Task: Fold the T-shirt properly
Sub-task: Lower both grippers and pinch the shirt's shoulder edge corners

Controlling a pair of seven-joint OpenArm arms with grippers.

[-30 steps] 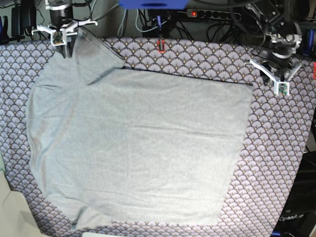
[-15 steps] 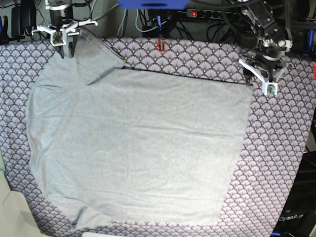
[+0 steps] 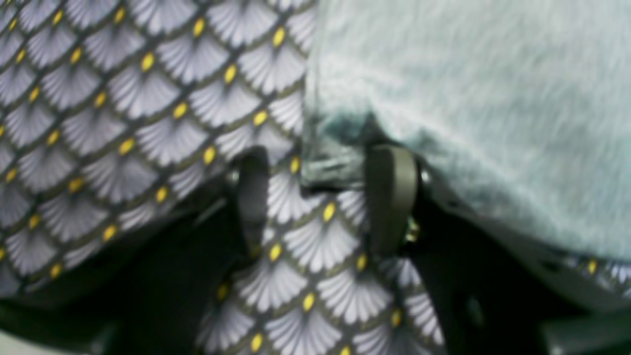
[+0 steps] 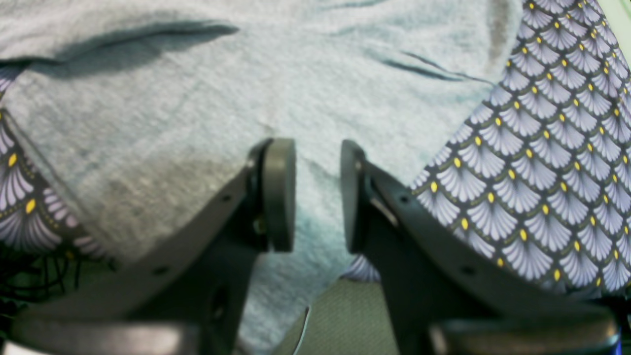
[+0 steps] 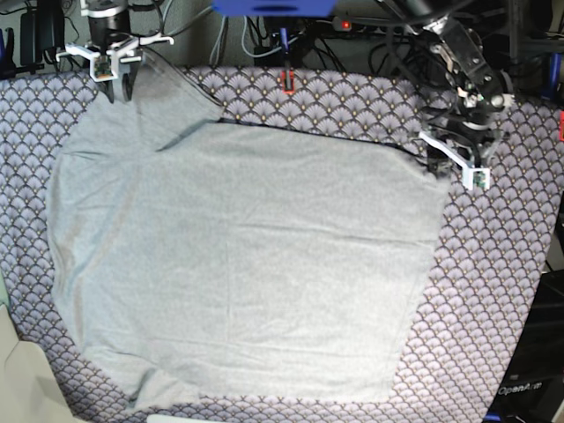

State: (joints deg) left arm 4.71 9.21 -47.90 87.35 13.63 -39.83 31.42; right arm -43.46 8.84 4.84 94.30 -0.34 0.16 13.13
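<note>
The light grey T-shirt (image 5: 247, 264) lies spread flat on the patterned tablecloth (image 5: 502, 291). My left gripper (image 5: 434, 165) is down at the shirt's far right corner. In the left wrist view this gripper (image 3: 323, 197) is open, with the shirt's corner (image 3: 335, 165) lying between its fingers (image 3: 392, 197). My right gripper (image 5: 119, 88) is at the far left over the sleeve end. In the right wrist view it (image 4: 315, 192) stands open above the grey cloth (image 4: 246, 74), its pads (image 4: 278, 192) a short gap apart.
Cables and a power strip (image 5: 379, 26) run along the back edge. A small red object (image 5: 286, 81) sits at the back middle. A pale object (image 5: 22, 379) pokes in at the front left corner. Bare tablecloth runs along the shirt's right side.
My left gripper came down and leftward from beside the shirt onto its far right corner, jaws wider. My right gripper stayed in place and its jaws parted a little.
</note>
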